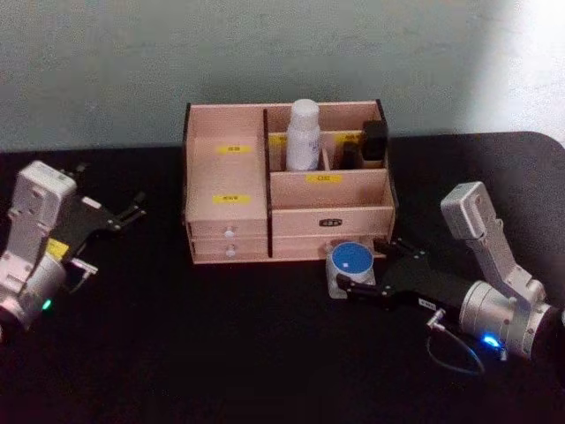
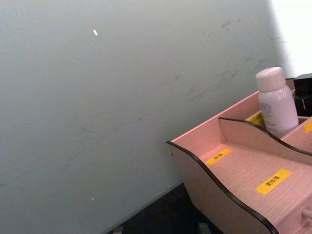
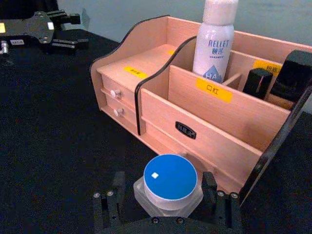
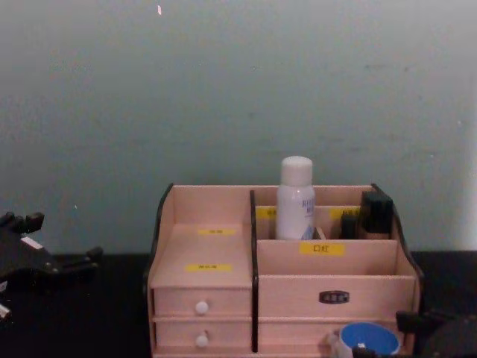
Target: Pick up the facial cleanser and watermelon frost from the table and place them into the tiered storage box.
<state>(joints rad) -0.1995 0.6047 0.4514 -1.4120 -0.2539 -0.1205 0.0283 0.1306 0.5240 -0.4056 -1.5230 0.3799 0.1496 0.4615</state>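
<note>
Tall white plastic bottle [image 1: 303,132] already stands in the light wooden organizer [image 1: 225,177]. The right gripper [image 1: 362,265] straddles the blue-lidded clear jar [image 1: 349,259] with fingers spread, so I'd say squeeze next. Left gripper [image 1: 139,205] idles far left, open.

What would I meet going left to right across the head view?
Left gripper → white drawer knobs → facial cleanser, upright in the tiered storage box → watermelon frost on the table, with the right gripper at it.

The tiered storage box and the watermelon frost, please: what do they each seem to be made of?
The tiered storage box looks like thin light plywood or fibreboard. It is matte with a faint grain, and its dark edges look laser-cut. The watermelon frost has a clear, glossy body of glass or hard plastic; I cannot tell which. Its smooth blue lid is probably plastic.
</note>
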